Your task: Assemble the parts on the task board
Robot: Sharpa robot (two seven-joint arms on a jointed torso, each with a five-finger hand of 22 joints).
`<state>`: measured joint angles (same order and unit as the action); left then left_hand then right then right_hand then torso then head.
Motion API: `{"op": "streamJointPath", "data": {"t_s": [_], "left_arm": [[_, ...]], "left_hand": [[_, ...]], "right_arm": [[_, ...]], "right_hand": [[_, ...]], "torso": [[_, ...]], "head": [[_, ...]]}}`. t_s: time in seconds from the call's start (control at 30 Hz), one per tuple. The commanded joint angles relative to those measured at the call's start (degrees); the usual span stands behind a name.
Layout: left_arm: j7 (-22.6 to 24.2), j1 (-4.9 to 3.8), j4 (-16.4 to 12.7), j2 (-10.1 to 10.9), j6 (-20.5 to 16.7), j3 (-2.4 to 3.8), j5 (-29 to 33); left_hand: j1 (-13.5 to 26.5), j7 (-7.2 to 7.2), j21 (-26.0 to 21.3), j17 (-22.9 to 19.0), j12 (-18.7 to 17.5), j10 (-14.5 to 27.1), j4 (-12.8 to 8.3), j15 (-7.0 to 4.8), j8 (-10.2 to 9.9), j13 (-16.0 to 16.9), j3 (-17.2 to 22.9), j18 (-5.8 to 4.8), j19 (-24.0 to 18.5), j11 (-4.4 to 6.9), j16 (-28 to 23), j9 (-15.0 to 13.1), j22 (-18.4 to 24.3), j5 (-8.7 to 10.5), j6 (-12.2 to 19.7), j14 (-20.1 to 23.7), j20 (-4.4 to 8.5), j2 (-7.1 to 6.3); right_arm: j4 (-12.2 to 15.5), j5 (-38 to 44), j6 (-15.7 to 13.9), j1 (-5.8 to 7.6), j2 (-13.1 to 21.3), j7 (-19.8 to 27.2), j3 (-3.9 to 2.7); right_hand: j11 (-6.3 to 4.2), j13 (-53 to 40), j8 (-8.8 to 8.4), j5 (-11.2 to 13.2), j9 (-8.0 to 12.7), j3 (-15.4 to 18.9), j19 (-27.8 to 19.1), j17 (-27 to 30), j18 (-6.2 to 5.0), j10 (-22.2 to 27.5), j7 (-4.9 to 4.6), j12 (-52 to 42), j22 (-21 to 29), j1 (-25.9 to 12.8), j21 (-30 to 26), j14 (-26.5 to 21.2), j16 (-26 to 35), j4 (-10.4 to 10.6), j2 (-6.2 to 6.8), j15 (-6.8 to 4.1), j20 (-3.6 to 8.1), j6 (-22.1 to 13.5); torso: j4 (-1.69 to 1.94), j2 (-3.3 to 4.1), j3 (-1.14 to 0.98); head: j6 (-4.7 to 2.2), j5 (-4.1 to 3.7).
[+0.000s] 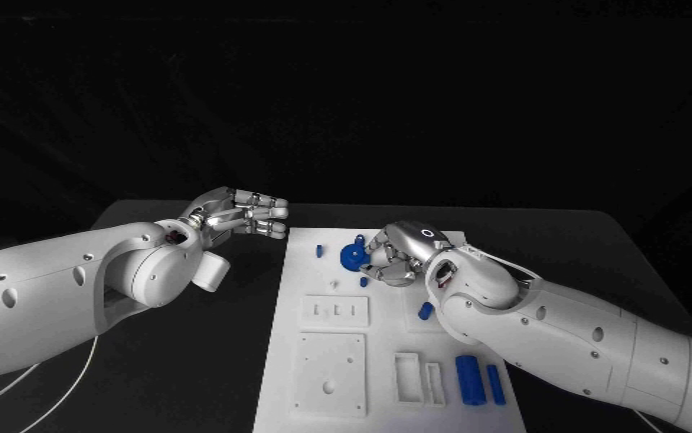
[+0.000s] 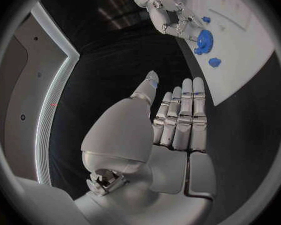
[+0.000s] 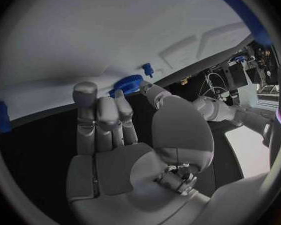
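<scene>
- Near edge of task board (image 1: pixel 335 408): two blue cylinders (image 1: pixel 470 379) lying flat, well apart from both hands.
- Blue gear (image 1: pixel 353 254) lies flat at board's far end, just left of right hand (image 1: pixel 401 253); fingers (image 3: pixel 97 107) reach its rim, contact or grip unclear.
- Right hand is much nearer; gear sits past its fingertips.
- Left hand (image 1: pixel 238 213) hovers off-board over black surface (image 1: pixel 216 353), fingers straight, holding nothing.
</scene>
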<state>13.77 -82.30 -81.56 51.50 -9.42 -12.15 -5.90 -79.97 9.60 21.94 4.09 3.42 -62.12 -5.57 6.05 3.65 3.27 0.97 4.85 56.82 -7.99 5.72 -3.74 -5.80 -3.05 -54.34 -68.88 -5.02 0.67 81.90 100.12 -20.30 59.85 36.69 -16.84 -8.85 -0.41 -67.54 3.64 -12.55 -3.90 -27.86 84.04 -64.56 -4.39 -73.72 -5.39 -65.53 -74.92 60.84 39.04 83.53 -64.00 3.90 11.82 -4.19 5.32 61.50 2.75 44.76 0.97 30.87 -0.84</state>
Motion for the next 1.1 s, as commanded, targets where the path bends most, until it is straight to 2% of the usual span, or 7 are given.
{"op": "streamJointPath", "data": {"t_s": [0.03,0.3,0.53,0.67,0.9,1.0,1.1], "left_arm": [[0.37,-0.01,0.11,-0.04,1.12,0.04,-0.13],[0.26,0.01,0.68,-0.10,0.91,0.04,-0.13],[1.22,0.01,1.01,-0.20,-0.32,0.04,-0.13],[2.94,0.00,1.01,-0.16,-2.14,0.05,0.19],[3.41,0.00,1.15,-0.20,-2.02,0.05,0.76],[3.09,0.01,1.15,-0.26,-1.70,0.05,0.65],[2.84,0.01,1.25,-0.30,-1.39,0.05,0.60]], "left_hand": [[0.75,-0.04,0.10,0.07,0.06,0.36,0.25,0.02,-0.08,0.08,0.17,-0.06,-0.43,-0.12,0.05,0.03,0.09,-0.02,0.36,0.32,-0.09,-0.07],[0.87,-0.04,0.10,0.08,0.05,0.36,0.32,0.02,-0.07,0.07,0.19,-0.06,-0.42,-0.12,0.07,0.02,0.12,-0.03,0.33,0.31,-0.10,-0.05],[0.91,-0.05,0.12,0.10,0.06,0.29,0.34,-0.01,-0.05,0.08,0.23,-0.05,-0.36,-0.10,0.14,0.01,0.15,-0.03,0.20,0.24,-0.08,-0.10],[0.42,-0.22,0.51,0.15,0.04,-0.57,0.10,-0.37,-0.03,0.06,0.80,0.05,0.07,0.21,0.49,-0.01,-0.01,-0.38,-0.58,-0.39,0.25,0.56],[1.47,-0.23,0.45,0.09,0.05,-0.59,0.66,-0.29,-0.03,0.07,0.19,-0.15,-0.02,0.20,0.43,0.00,0.05,0.12,-0.48,-0.39,0.20,0.24],[0.89,-0.20,0.43,0.08,0.04,-0.54,0.37,-0.32,-0.03,0.07,0.32,-0.14,0.02,0.18,0.41,-0.01,0.08,0.04,-0.45,-0.40,0.25,0.32],[0.79,-0.18,0.43,0.07,0.04,-0.49,0.30,-0.30,-0.04,0.07,0.31,-0.15,0.00,0.16,0.38,0.00,0.09,0.03,-0.39,-0.36,0.25,0.32]], "right_arm": [[0.52,-1.57,-3.41,-0.29,1.12,0.22,-0.21],[1.02,-13.09,-7.11,-0.43,4.36,3.88,-2.41],[2.05,-20.24,-3.91,-0.36,9.47,10.19,-4.41],[2.48,-22.75,-1.22,-0.09,12.35,13.53,-5.38],[1.06,-24.93,3.01,0.50,15.96,17.65,-6.02],[-1.09,-25.69,3.90,0.61,16.53,19.27,-6.16],[-2.82,-26.51,4.42,0.65,16.79,20.44,-6.27]], "right_hand": [[-0.13,0.05,-0.04,-0.38,0.04,-0.74,2.92,0.05,-1.10,0.28,0.14,0.26,-4.31,0.04,-0.22,0.01,0.30,-0.17,0.30,-0.15,0.17,0.01],[0.06,-0.24,-0.05,-1.64,0.01,1.61,2.84,0.25,-1.30,0.28,0.05,-0.04,-4.29,2.55,-0.47,-0.06,0.41,-1.88,-0.34,-0.02,0.01,0.08],[0.18,-0.30,-0.06,4.49,0.05,4.00,2.56,0.48,-1.13,0.44,-0.34,-0.06,-4.18,12.59,-1.43,-0.24,0.84,-6.76,-1.37,0.08,-0.12,0.42],[0.14,-0.32,0.02,4.44,0.00,3.16,2.46,0.53,-0.84,0.45,-0.30,-0.09,-4.24,14.80,-1.50,-0.28,1.08,-9.32,-1.36,0.07,-0.12,1.15],[0.33,-0.07,-0.08,2.32,0.07,4.94,2.17,0.37,-0.37,0.43,-0.29,0.01,-4.33,14.95,-1.49,-0.23,1.33,-12.21,-2.11,0.14,-0.02,1.67],[0.31,-0.03,-0.06,2.08,0.07,6.31,2.22,0.21,-0.39,0.46,-0.34,0.03,-4.37,15.37,-1.30,-0.22,1.28,-12.19,-2.42,0.11,-0.01,1.47],[0.28,-0.04,-0.06,1.71,0.08,8.08,2.26,0.02,-0.41,0.45,-0.34,-0.01,-4.38,15.15,-1.18,-0.19,1.18,-11.84,-2.41,0.13,-0.01,1.18]], "torso": [[0.06,-0.14,0.07],[-0.18,-0.26,0.08],[-0.58,-0.43,0.10],[-0.93,-0.37,-0.13],[-1.23,-0.18,-0.54],[-1.16,-0.26,-0.38],[-1.17,-0.25,-0.53]], "head": [[-0.51,-0.08],[-1.01,-0.20],[-0.88,-0.59],[-0.90,-0.70],[-0.85,-1.29],[-0.82,-1.47],[-0.80,-1.49]]}}
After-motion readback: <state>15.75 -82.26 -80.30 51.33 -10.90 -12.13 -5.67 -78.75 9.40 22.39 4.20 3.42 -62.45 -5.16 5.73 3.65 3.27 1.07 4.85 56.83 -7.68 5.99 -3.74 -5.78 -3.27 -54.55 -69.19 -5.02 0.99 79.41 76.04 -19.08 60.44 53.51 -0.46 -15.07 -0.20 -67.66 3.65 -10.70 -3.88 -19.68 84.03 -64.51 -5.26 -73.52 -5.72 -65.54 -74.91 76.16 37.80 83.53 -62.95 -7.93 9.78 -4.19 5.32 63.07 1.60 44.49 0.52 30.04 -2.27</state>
